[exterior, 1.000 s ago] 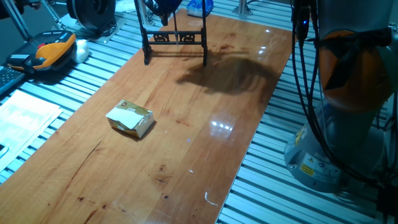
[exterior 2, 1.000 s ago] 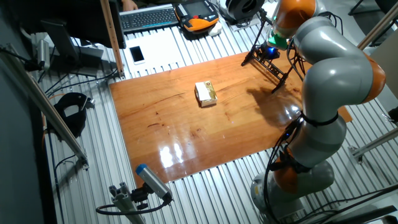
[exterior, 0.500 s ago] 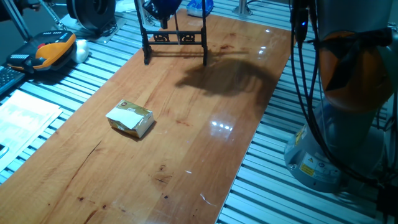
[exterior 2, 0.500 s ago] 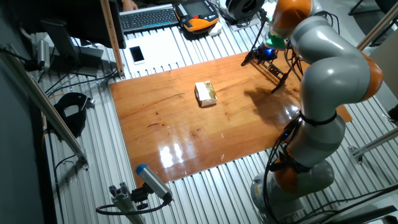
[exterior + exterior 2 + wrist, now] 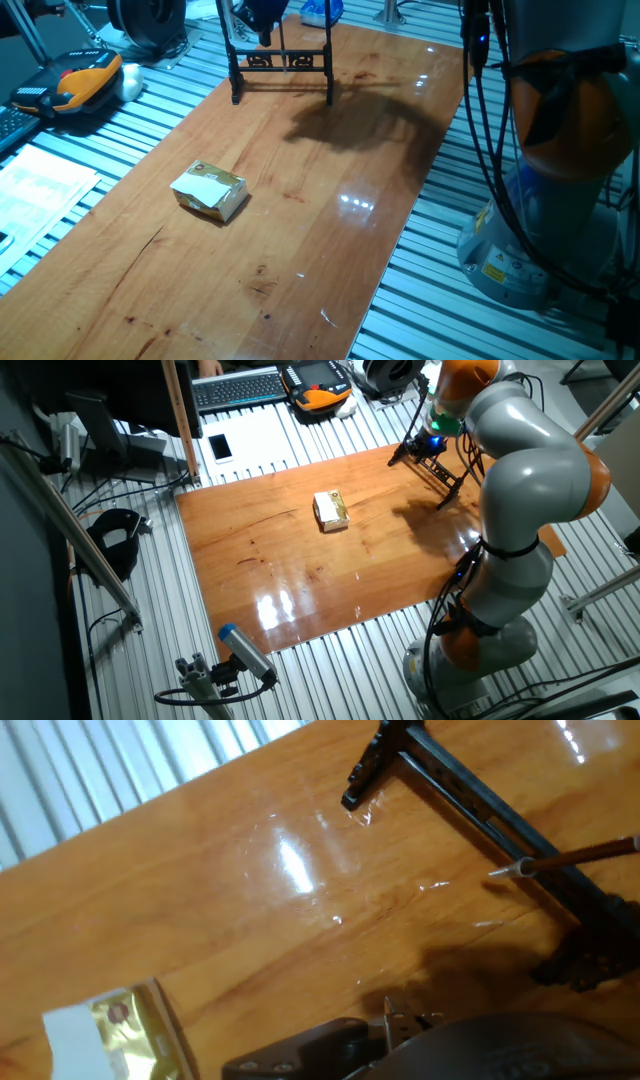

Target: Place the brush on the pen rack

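Note:
The black pen rack (image 5: 281,62) stands at the far end of the wooden table; it also shows in the other fixed view (image 5: 434,462) and from above in the hand view (image 5: 470,800). My gripper (image 5: 262,22) hangs beside the rack, also seen in the other fixed view (image 5: 432,440). In the hand view the brush (image 5: 585,853), a thin reddish-brown shaft with a pale end, crosses above the rack's bar and runs off the right edge. My fingertips are shut on nothing.
A yellowish box (image 5: 209,191) with a white label lies mid-table, also in the other fixed view (image 5: 331,510) and the hand view (image 5: 105,1030). The arm's grey and orange base (image 5: 560,170) stands at the table's right side. Clutter lies beyond the far left edge.
The arm has shifted slightly; the gripper stays beside the rack. The box and the rack have not moved.

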